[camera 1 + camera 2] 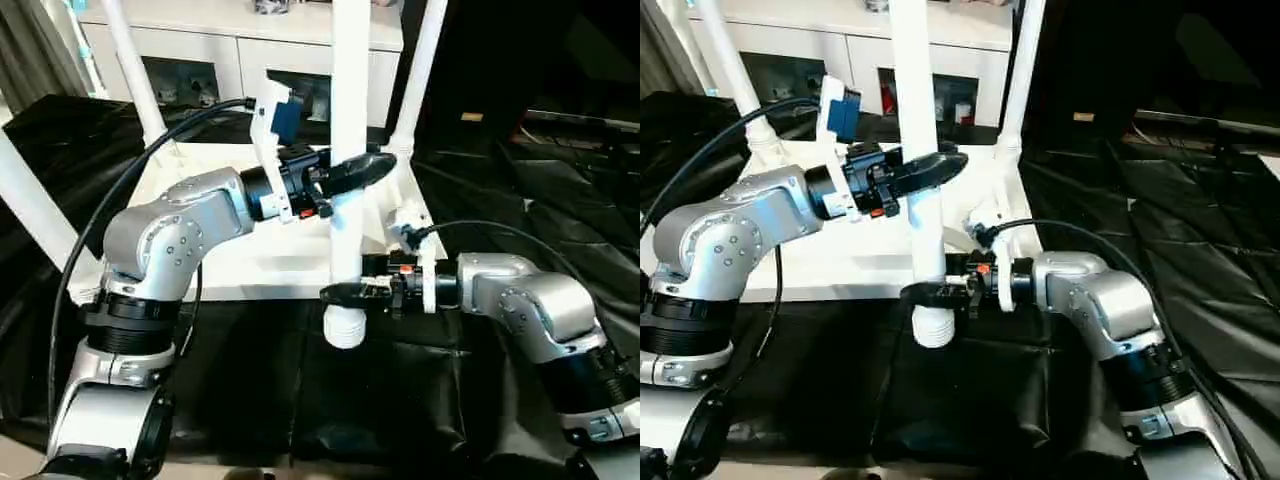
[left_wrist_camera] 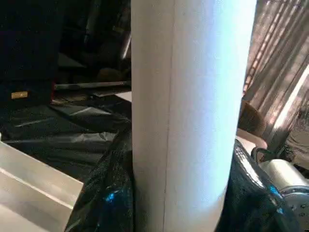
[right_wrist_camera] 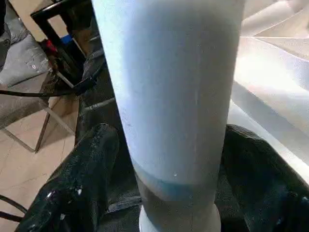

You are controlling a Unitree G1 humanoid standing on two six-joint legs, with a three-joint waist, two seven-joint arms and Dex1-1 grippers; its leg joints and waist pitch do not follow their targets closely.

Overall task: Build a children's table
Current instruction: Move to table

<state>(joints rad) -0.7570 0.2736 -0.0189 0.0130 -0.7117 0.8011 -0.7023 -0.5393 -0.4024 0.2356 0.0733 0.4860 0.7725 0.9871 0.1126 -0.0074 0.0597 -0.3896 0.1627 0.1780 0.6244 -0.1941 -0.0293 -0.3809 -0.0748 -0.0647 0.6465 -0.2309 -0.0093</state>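
Currently on the fourth leg (image 1: 348,150): left gripper (image 1: 352,172) pinches it mid-shaft, right gripper (image 1: 345,293) pinches just above the threaded end, upright over the inverted tabletop (image 1: 260,262)'s near edge. Next: align the thread with the near-right socket, then seat it.

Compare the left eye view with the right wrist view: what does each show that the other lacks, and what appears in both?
Left eye view alone: the left gripper closed around the upright leg higher up, three more legs standing in the tabletop's corners, and the cabinet behind. Right wrist view alone: a chair on a light floor beside the work. Both: the held leg, the right gripper clasping it just above its ribbed lower end, and the white tabletop.
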